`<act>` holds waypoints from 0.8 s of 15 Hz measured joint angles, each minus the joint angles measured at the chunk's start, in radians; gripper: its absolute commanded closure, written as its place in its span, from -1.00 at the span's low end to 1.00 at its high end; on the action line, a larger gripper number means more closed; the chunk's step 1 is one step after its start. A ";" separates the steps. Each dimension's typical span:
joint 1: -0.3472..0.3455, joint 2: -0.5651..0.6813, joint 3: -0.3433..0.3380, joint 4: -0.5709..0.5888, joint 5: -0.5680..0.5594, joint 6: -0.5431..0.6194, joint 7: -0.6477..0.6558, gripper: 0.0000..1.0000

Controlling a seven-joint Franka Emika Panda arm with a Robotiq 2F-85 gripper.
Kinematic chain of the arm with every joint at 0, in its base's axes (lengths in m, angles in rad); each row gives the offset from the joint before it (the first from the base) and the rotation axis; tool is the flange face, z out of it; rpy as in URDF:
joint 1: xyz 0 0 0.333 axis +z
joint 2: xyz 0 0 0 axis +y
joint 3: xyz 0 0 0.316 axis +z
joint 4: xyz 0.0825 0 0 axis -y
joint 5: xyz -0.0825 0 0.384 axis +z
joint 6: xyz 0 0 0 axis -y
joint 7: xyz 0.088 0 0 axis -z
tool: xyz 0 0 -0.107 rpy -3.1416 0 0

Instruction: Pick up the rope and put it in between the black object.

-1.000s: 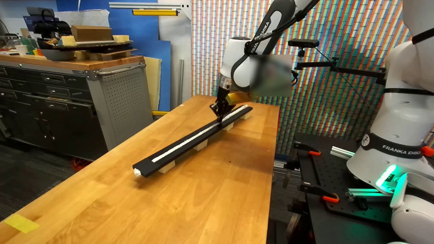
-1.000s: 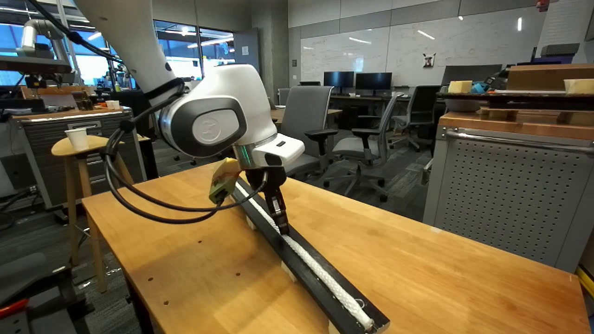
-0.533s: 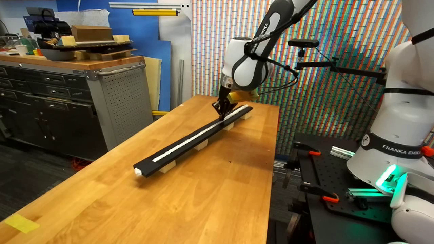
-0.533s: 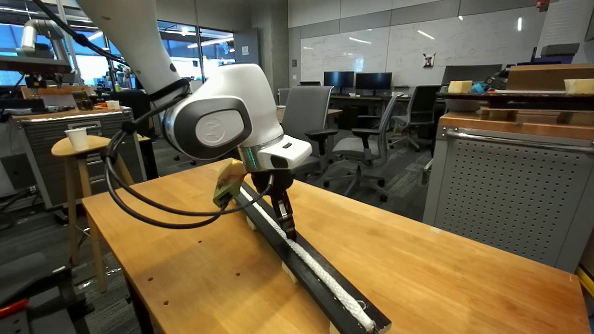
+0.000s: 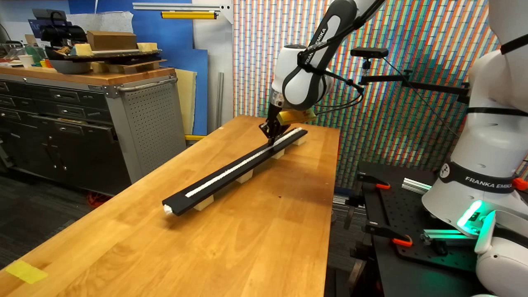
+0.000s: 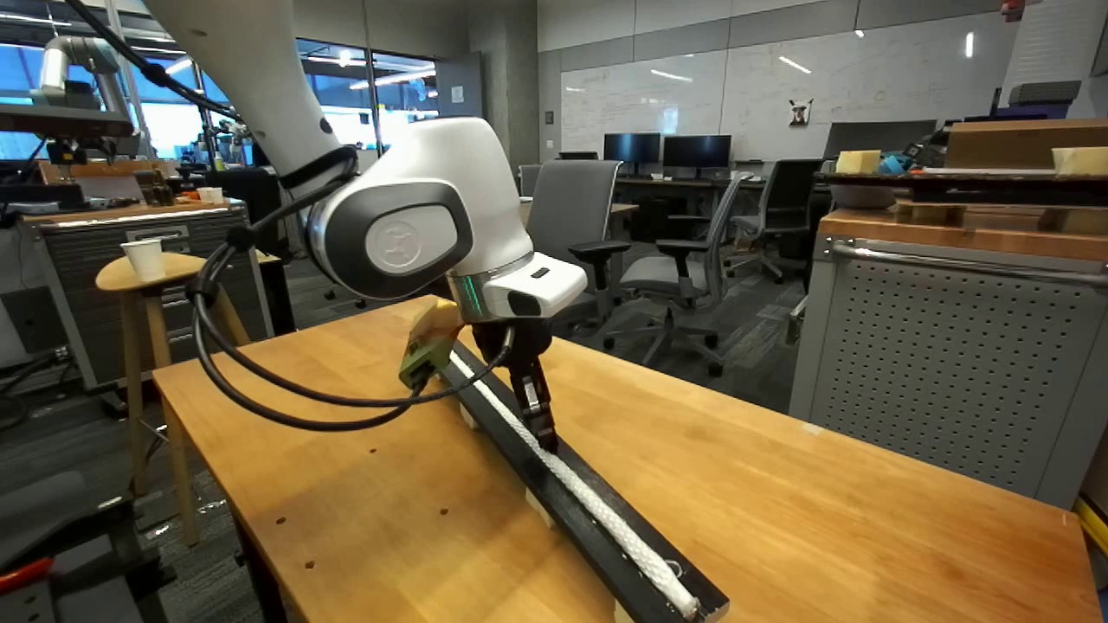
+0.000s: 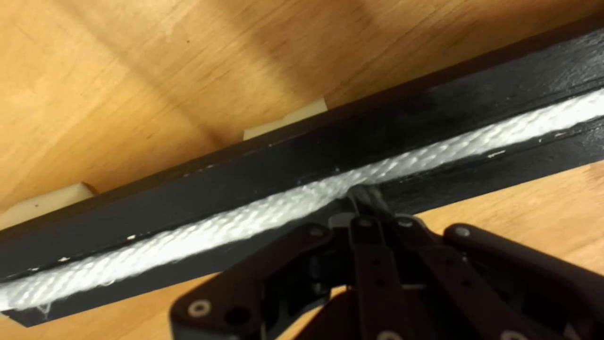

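Observation:
The black object (image 5: 180,203) runs lengthwise over the table as a long narrow bar. The white rope (image 5: 222,175) lies along its middle in both exterior views. In the wrist view the braided rope (image 7: 231,225) follows the groove line of the black object (image 7: 283,160); how deep it sits I cannot tell. My gripper (image 7: 370,193) is shut, its fingertips together at the rope's near edge, hiding a little of it. Nothing shows between them. In an exterior view the gripper (image 6: 547,446) points down onto the rope, partway along the bar. White fibre sticks out at the bar's end.
Several pale blocks (image 5: 245,177) hold the bar above the wooden table (image 5: 247,235). Black cables (image 6: 320,424) loop from the arm over the table. A cabinet (image 5: 150,119) stands beyond one table edge. Yellow tape (image 5: 27,271) marks a table corner.
Still shut, my gripper has slid a short way along the rope, right and down in one of the exterior views. The bar has shifted very slightly. The last half second shows hardly any motion.

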 measured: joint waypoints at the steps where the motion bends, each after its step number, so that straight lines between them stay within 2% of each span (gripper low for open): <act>1: 0.003 0.000 -0.003 0.000 0.000 -0.001 0.007 1.00; 7: 0.052 0.000 -0.065 0.006 0.000 -0.008 0.048 1.00; 12: 0.088 -0.006 -0.075 0.007 -0.005 -0.032 0.054 1.00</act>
